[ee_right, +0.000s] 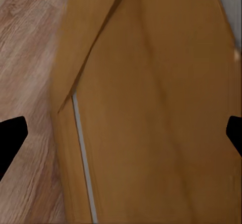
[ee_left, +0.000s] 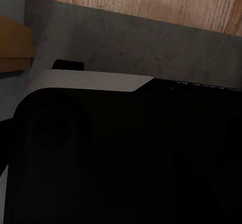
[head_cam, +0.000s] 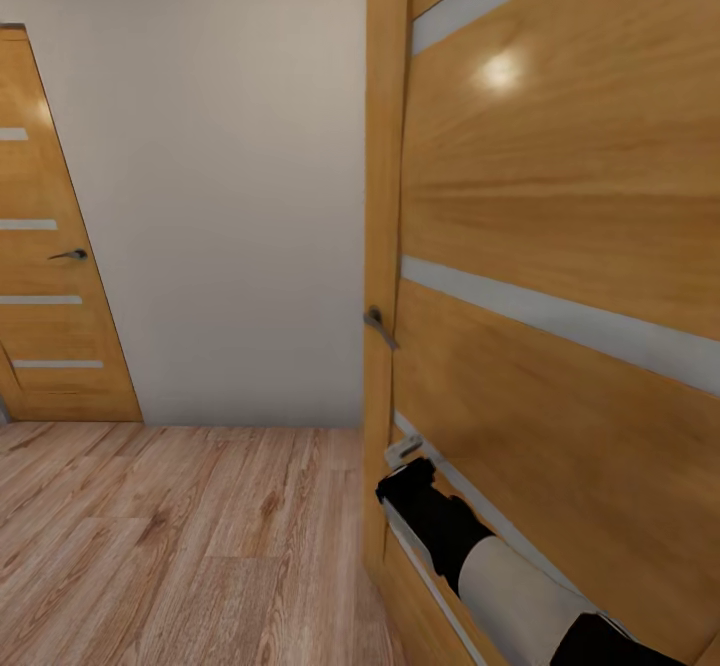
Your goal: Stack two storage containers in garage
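The two storage containers are out of view, and so is most of the garage. My right arm reaches forward low at the right, its black wrist close against a wooden door. In the right wrist view my right gripper is open, its black fingertips far apart with nothing between them, facing that door's panel and the wood-plank flooring. The left wrist view looks onto my own dark body with a white trim piece.
The large door with grey stripes and a lever handle stands open at the right, very near. A second alike door is shut at the far left. A white wall lies ahead; light plank flooring spreads left.
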{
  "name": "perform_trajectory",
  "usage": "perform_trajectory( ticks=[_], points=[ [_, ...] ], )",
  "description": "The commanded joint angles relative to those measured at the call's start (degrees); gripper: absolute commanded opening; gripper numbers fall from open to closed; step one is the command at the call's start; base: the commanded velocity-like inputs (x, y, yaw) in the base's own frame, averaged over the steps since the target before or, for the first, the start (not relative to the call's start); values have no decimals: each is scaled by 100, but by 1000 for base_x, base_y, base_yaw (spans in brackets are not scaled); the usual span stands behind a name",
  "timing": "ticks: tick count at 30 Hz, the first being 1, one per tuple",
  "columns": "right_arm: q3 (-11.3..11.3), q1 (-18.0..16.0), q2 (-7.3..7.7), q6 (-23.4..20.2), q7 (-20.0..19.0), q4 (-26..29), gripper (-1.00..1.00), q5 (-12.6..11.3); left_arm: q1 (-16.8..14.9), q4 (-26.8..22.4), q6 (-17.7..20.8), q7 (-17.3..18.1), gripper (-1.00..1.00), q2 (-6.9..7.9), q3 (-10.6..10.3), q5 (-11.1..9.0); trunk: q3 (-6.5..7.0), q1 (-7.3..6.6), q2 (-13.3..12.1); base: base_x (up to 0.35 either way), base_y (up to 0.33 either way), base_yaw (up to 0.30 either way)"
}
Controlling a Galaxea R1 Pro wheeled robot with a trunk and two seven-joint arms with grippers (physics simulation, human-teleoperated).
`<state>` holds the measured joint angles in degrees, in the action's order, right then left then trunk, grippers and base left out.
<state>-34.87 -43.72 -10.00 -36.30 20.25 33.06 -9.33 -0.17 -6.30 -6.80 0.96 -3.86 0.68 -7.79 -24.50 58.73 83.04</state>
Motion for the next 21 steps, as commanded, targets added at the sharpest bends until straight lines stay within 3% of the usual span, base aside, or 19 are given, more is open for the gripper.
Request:
perform_trajectory(
  ticks=[1, 5, 12, 21],
  points=[
    [-52, -17, 0, -105, 135, 7, 100, 151, 0, -1, -14, 10, 100, -3, 4, -48, -5, 0, 4, 0, 0, 0],
    [-281, -36, 0, -470, 600, 114, 100, 157, 2, -3, -14, 10, 100, -3, 3, -48, -5, 0, 4, 0, 0, 0],
    [-408, -39, 0, -982, 1422, 204, 100, 164, 1, -3, -14, 10, 100, -5, 3, -48, -5, 0, 4, 0, 0, 0],
    [-420, -198, 0, -1240, 1694, 172, 100, 161, 1, -3, -14, 10, 100, -6, 3, -48, -5, 0, 4, 0, 0, 0]
  ],
)
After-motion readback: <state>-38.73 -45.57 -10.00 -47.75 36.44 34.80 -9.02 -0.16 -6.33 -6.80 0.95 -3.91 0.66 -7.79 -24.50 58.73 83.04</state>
